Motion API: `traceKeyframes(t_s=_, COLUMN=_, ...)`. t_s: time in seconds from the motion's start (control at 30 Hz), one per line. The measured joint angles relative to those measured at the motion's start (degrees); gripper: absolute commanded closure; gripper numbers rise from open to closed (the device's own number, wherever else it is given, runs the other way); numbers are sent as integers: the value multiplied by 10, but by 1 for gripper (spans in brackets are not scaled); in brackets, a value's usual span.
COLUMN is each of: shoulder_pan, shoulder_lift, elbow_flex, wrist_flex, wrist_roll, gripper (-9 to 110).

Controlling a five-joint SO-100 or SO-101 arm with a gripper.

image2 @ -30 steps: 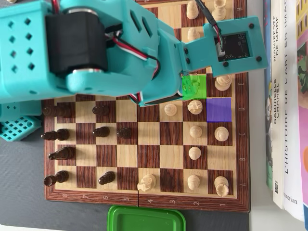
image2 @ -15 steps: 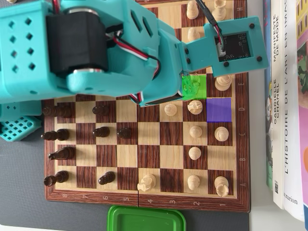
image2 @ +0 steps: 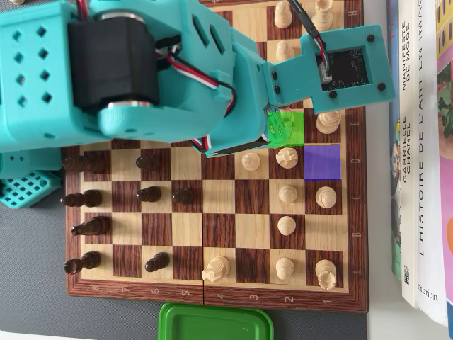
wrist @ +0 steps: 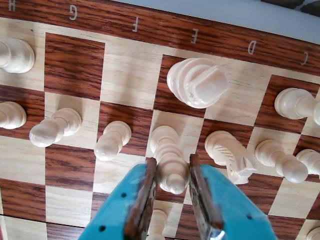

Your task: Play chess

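In the wrist view my teal gripper (wrist: pixel 172 161) has its brown pads (wrist: pixel 148 186) pressed on both sides of a tall ribbed white piece (wrist: pixel 167 145) with a round top. The piece rests on the board. The white king (wrist: pixel 197 82) stands just beyond it and a white knight (wrist: pixel 232 155) to its right. In the overhead view the arm (image2: pixel 141 71) covers the top left of the chessboard (image2: pixel 212 289). The gripper's end sits over a green-marked square (image2: pixel 297 131). A purple-marked square (image2: pixel 322 161) lies diagonally beside it.
White pawns (wrist: pixel 112 140) (wrist: pixel 55 127) (wrist: pixel 280 162) stand close to the held piece. Black pieces (image2: pixel 88 198) line the board's left side in the overhead view. Books (image2: pixel 417 142) lie to the right of the board and a green lid (image2: pixel 216 322) below it.
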State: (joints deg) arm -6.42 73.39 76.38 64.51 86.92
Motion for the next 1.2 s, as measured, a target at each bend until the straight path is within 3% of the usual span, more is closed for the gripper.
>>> traceKeyframes(t_s=1.2, shoulder_pan=-1, shoulder_lift=12, elbow_flex=0, wrist_flex=0, wrist_roll=0, gripper=87)
